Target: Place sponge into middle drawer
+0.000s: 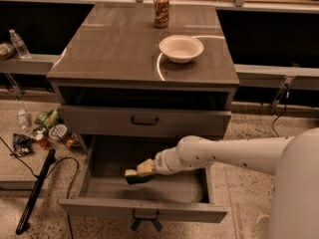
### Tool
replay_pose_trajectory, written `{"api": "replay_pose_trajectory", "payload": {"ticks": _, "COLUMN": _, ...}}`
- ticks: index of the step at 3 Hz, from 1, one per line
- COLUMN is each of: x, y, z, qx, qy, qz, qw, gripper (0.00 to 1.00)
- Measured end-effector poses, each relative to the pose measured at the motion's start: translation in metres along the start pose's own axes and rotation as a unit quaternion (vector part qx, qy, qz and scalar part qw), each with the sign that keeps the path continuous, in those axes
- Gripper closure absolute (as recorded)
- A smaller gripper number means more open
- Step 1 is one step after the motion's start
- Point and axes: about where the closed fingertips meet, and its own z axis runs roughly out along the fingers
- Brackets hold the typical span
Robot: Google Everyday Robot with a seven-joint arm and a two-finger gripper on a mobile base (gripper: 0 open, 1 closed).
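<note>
The middle drawer (99,188) is pulled open at the bottom of the grey cabinet, with its dark handle (145,219) on the front panel. My gripper (141,169) reaches into it from the right on a white arm (224,154). It is opening around the sponge (131,173), a small yellow block that sticks out to the left of the fingertips. The sponge hangs low over the left-middle of the drawer's bare floor, with a dark patch right under it. Whether it touches the floor I cannot tell.
Above the open drawer is a shut drawer front with a curved black handle (144,120). A white bowl (181,48) and a can (161,10) stand on the cabinet top. Litter (47,131), a water bottle (19,44) and a black stick (35,193) lie at the left.
</note>
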Motion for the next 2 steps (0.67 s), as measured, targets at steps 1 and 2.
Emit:
{"api": "replay_pose_trajectory", "payload": {"ticks": 1, "x": 0.0028, "y": -0.012, "z": 0.0123, "qx": 0.009, "qy": -0.007, "qz": 0.007, "qw": 0.9999, "gripper": 0.2}}
{"api": "replay_pose_trajectory", "payload": {"ticks": 2, "x": 0.0026, "y": -0.014, "z": 0.0053, "qx": 0.014, "qy": -0.009, "qz": 0.005, "qw": 0.9999, "gripper": 0.0}}
